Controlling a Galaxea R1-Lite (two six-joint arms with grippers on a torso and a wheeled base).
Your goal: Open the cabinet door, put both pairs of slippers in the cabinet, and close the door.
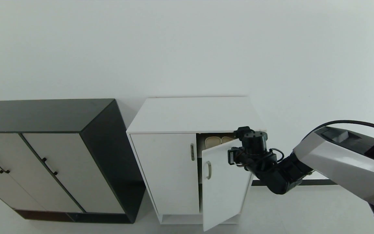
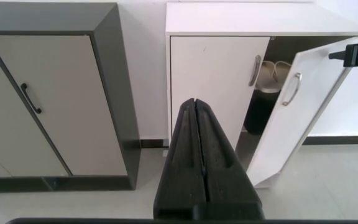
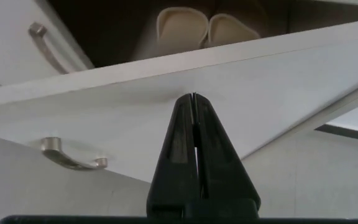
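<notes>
The white cabinet (image 1: 187,113) stands against the wall with its right door (image 1: 224,182) partly ajar and its left door (image 1: 166,172) flush. A pair of beige slippers (image 1: 219,140) lies on the upper shelf inside, also seen as slippers (image 3: 207,30) and slippers (image 2: 275,71). My right gripper (image 3: 194,99) is shut, its tips against the outer face of the right door near its top edge, above the door handle (image 3: 70,158). My left gripper (image 2: 195,106) is shut and empty, held back from the cabinet and facing it.
A black cabinet (image 1: 50,156) with three beige doors stands to the left of the white one. Pale floor (image 1: 304,211) lies open in front and to the right. A dark baseboard strip (image 1: 317,182) runs along the wall.
</notes>
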